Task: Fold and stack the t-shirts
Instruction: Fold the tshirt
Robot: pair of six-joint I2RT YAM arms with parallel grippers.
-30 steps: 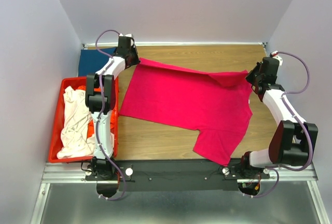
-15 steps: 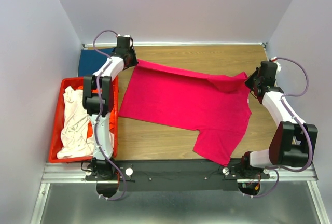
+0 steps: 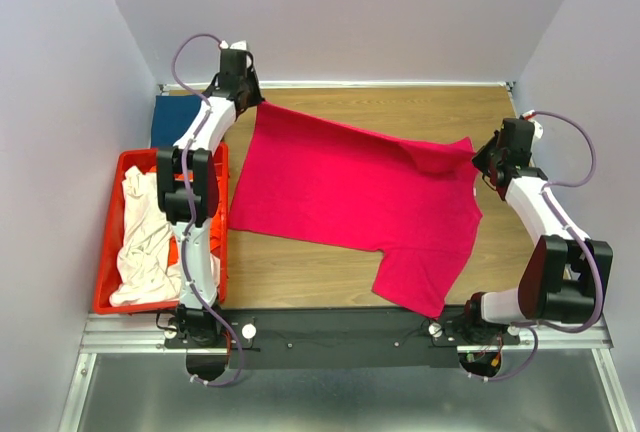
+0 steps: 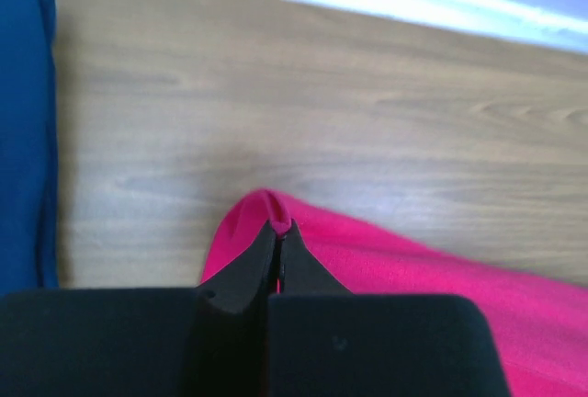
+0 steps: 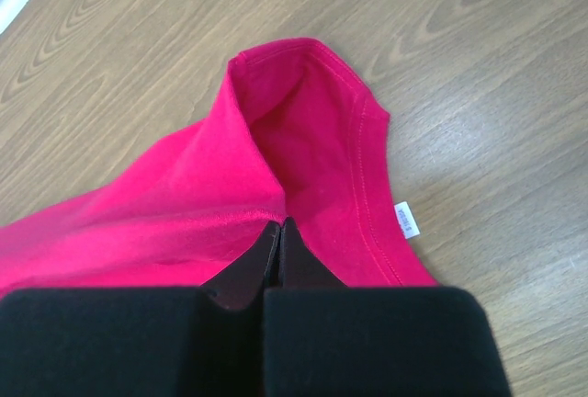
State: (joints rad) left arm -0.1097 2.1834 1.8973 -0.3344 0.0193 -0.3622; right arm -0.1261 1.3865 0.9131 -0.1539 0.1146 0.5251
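The pink shirt [image 3: 350, 202] lies spread over the bench [image 3: 400, 107], held at two far points, likely so its far edge is drawn taut and the cloth settles flat for folding. The left gripper [image 4: 280, 229] is pressed together on a small raised loop of the shirt's corner; seen from above, that corner sits at 11 o'clock of the shirt, and the cloth runs away from the gripper toward 5 o'clock. The right gripper [image 5: 278, 224] pinches a fold at the shirt's 2 o'clock end, beside a stitched edge with a white label [image 5: 407, 220]; the cloth spreads from it toward 8 o'clock. A blue shirt [image 3: 175, 120] lies at 8 o'clock of the left gripper, apart from the pink. The crate [image 3: 105, 252] at 9 o'clock of the bench holds a white shirt [image 3: 140, 242]
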